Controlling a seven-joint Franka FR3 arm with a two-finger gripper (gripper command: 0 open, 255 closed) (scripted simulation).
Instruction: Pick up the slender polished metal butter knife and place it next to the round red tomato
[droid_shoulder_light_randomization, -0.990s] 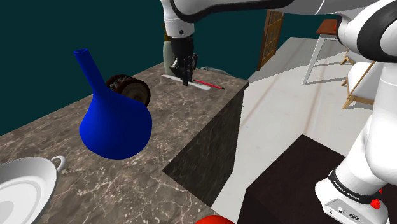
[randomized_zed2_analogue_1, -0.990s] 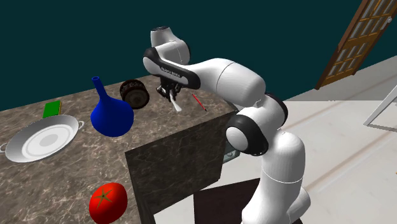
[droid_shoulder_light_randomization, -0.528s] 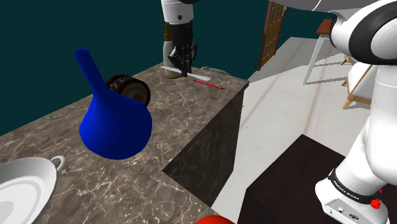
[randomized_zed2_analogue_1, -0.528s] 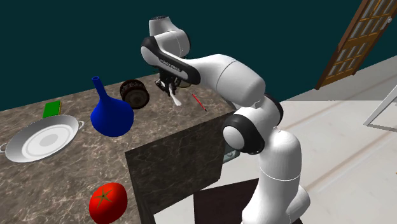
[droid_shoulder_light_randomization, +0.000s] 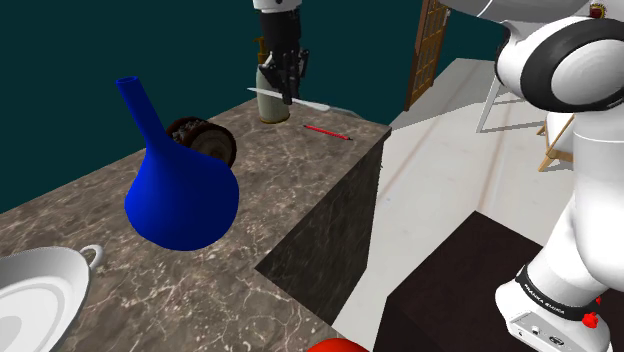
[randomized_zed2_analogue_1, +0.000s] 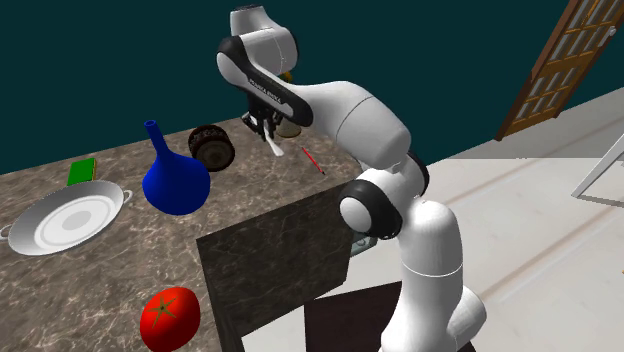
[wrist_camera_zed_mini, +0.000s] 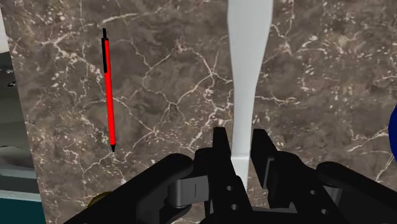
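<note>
The butter knife is a slender pale blade, held level in the air above the far end of the marble counter. My gripper is shut on its middle. In the wrist view the knife runs straight out from between my fingers, and the gripper clasps it. The second exterior view shows the gripper with the knife hanging well above the counter. The red tomato lies at the counter's near end in that view, far from the gripper; its top peeks in at the shoulder view's bottom edge.
A red pen lies on the counter beneath the gripper. A blue long-necked vase, a dark round object and a white handled plate stand along the counter. A bottle is behind the gripper. The counter's edge drops beside the pen.
My gripper has risen with the knife, lifting it from the counter surface beside the red pen into the air. The other objects have not moved.
</note>
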